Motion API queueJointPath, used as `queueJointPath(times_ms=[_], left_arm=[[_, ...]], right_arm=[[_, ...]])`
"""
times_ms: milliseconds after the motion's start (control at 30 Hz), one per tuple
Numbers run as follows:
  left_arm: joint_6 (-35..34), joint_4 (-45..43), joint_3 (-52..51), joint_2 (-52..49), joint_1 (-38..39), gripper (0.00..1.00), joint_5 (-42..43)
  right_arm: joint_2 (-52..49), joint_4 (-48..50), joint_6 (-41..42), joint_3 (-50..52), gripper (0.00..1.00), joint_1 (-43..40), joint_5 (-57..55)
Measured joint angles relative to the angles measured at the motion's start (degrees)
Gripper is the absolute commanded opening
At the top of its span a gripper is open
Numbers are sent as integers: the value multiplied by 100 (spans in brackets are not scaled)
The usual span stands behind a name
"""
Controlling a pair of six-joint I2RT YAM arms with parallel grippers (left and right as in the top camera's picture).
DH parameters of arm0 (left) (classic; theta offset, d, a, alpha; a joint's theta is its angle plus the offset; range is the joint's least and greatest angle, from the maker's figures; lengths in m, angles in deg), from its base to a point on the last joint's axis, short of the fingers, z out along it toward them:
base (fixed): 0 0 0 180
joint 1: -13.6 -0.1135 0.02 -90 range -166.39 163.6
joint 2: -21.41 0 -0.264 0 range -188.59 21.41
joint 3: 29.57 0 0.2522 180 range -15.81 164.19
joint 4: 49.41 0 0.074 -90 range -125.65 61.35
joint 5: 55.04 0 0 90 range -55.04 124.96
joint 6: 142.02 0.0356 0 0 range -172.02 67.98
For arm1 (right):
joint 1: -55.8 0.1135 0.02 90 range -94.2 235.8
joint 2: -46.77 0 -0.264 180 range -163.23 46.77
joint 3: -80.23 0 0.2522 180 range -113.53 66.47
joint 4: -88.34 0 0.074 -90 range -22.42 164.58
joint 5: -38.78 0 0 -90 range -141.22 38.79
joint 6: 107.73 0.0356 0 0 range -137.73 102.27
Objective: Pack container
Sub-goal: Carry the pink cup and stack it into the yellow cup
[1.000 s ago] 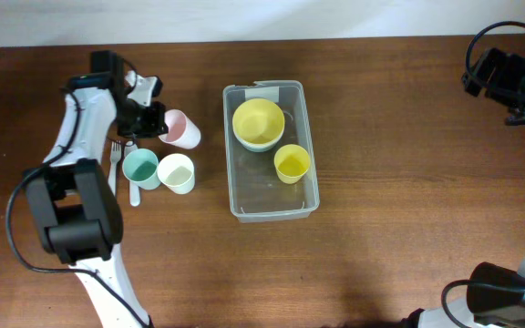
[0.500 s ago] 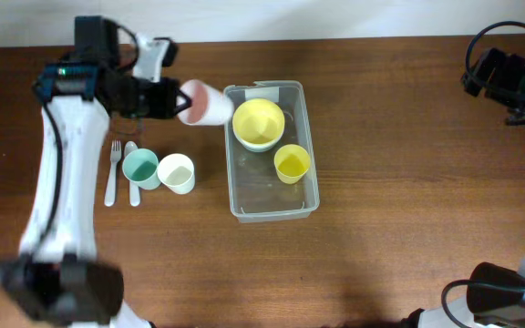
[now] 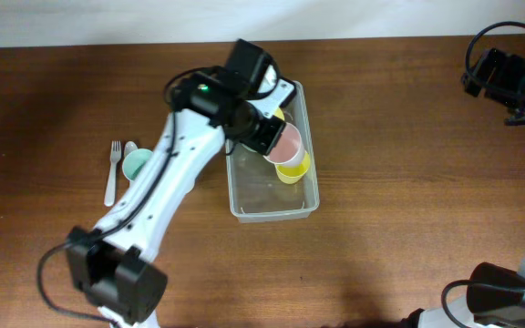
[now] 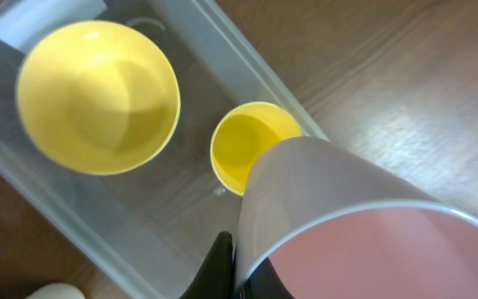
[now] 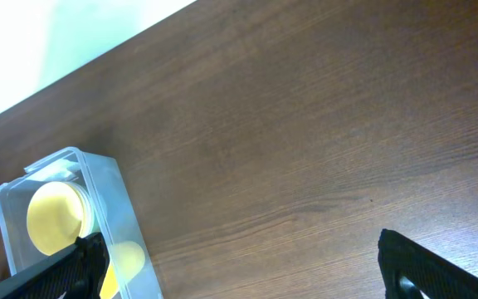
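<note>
The clear container (image 3: pixel 272 213) lies at the table's middle, with a yellow bowl (image 4: pixel 98 95) at its far end and a yellow cup (image 3: pixel 293 169) mid-way along it. My left gripper (image 3: pixel 267 137) reaches over the container, shut on the rim of a pink cup (image 3: pixel 286 144). In the left wrist view the pink cup (image 4: pixel 363 224) hangs tilted just above and beside the yellow cup (image 4: pixel 247 149), one finger on each side of its wall. My right gripper (image 5: pixel 243 278) stands open far to the right, over bare wood, nothing between its fingers.
A teal cup (image 3: pixel 135 164), a fork (image 3: pixel 110 173) and a spoon (image 3: pixel 130 146) lie left of the container, partly under the left arm. A white cup (image 4: pixel 52 291) peeks in at the left wrist view's bottom edge. The right arm (image 3: pixel 509 77) sits at the far right corner.
My left arm has swung right with the pink cup, from the cups left of the container to over the container's middle. The right arm has not moved.
</note>
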Motion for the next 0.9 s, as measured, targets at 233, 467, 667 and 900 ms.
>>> queueJointPath(times_ms=[233, 467, 667, 900], left_arm=[[0, -212, 0, -839, 31, 2, -256], [-31, -433, -17, -1117, 46, 19, -304], [-83, -295, 168, -1130, 48, 34, -413], [-83, 1202, 2153, -1141, 7, 35, -964]], right_arm=[[0, 0, 0, 0, 99, 0, 0], [0, 0, 0, 0, 99, 0, 0], [0, 0, -4, 0, 99, 0, 0], [0, 2, -2, 0, 100, 0, 0]])
